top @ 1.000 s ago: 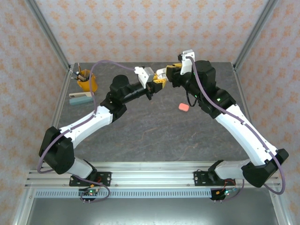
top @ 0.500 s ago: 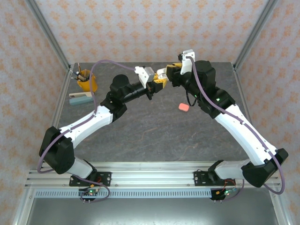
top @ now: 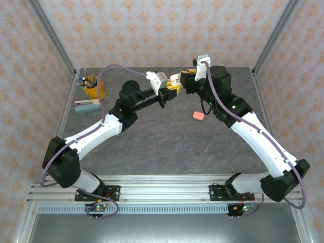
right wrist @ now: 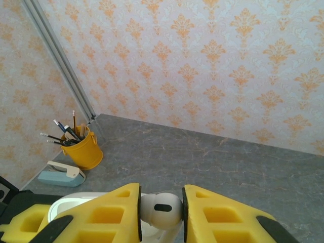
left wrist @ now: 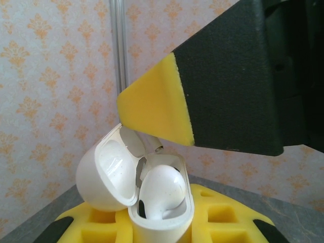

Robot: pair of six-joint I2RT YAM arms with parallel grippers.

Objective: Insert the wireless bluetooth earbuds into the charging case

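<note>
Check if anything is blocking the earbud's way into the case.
Nothing visible blocks it. The lid of the case is swung open to one side, and the earbud in the right gripper is right at the open mouth.

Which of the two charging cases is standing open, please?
The white case, held in the left hand: its lid is flipped back, showing an earbud inside. The salmon case lies apart on the table, seemingly shut.

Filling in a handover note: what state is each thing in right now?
charging case: lid open, held by left pincer
white earbud: clamped in right pincer, at the case
pink case: looks closed, lying on the table
pen cup: upright, holding pens
</note>
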